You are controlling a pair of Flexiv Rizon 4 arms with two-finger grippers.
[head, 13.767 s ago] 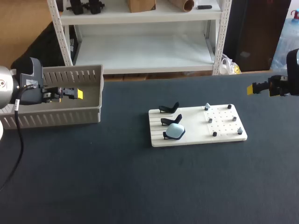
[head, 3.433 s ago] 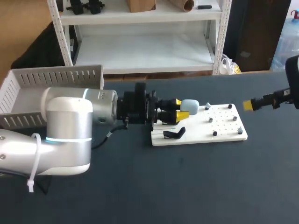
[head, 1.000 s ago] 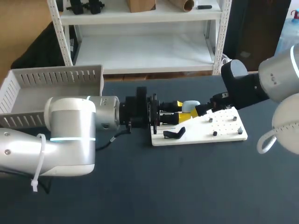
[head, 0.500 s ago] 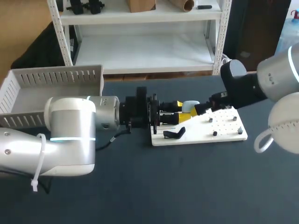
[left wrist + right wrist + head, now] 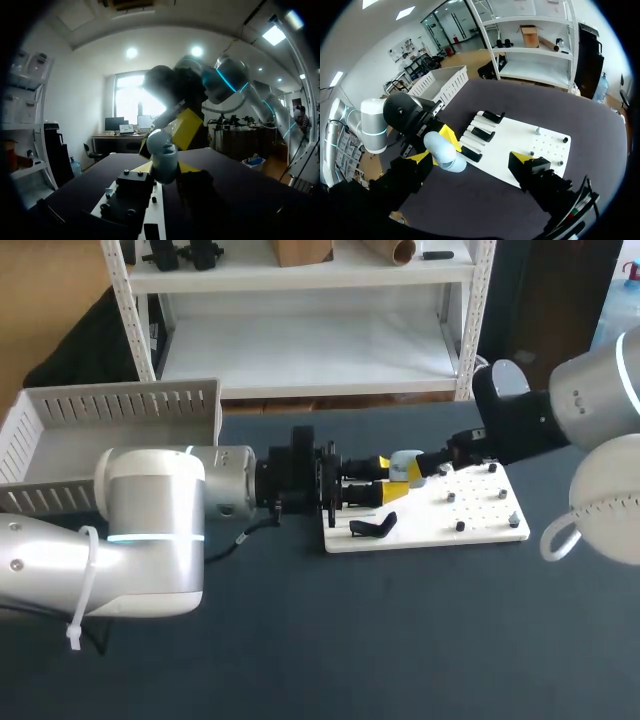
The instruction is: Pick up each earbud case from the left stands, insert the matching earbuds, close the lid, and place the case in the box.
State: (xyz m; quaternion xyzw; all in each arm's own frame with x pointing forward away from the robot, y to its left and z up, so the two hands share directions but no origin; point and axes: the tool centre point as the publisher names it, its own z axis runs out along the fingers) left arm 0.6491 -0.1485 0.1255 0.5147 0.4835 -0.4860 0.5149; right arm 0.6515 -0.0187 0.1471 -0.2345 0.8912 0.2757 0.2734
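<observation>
1 dark table carries the work. 2 arms meet over its middle: the left arm reaches in low from the left, the right arm from the right. 1 grey box stands at the far left, well apart from both grippers. 1 white board lies under them, with 3 black stands on its left part, all bare. Small pieces sit on its peg side, too small to tell which are earbuds.

The left gripper pinches the pale blue case from 2 sides, holding it above the board. The right gripper has its fingers spread wide, 1 yellow tip just beside the case; contact cannot be confirmed.

Assessment: the step in hand appears to be opening the lid. Recommended: the left pinch should sit on the lower shell only, leaving the lid free. The right tip should catch the lid seam opposite the hinge and lift gently. It should not push sideways, lest the case twist out of the pinch.
</observation>
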